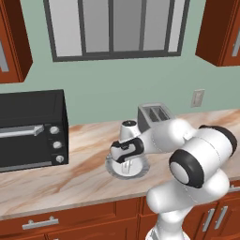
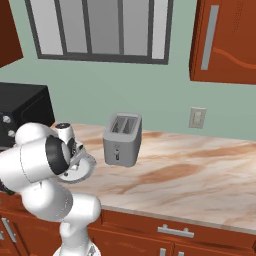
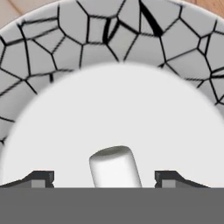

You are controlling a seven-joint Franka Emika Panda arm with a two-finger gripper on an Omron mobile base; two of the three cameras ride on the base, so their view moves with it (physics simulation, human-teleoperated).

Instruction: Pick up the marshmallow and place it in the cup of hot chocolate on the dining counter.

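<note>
Here, the gripper (image 3: 105, 177) is hovering low over a grey crackle-patterned plate (image 3: 65, 48) on the marble counter (image 1: 70, 173). Its fingertips (image 3: 40, 177) are standing apart, flanking the white marshmallow (image 3: 114, 167) without touching it

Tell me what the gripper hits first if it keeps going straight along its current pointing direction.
Most likely the marshmallow: in the hand view it lies between the open fingertips, directly ahead of the gripper. Right beneath it is the white centre of the plate. How much gap remains can't be judged.
</note>
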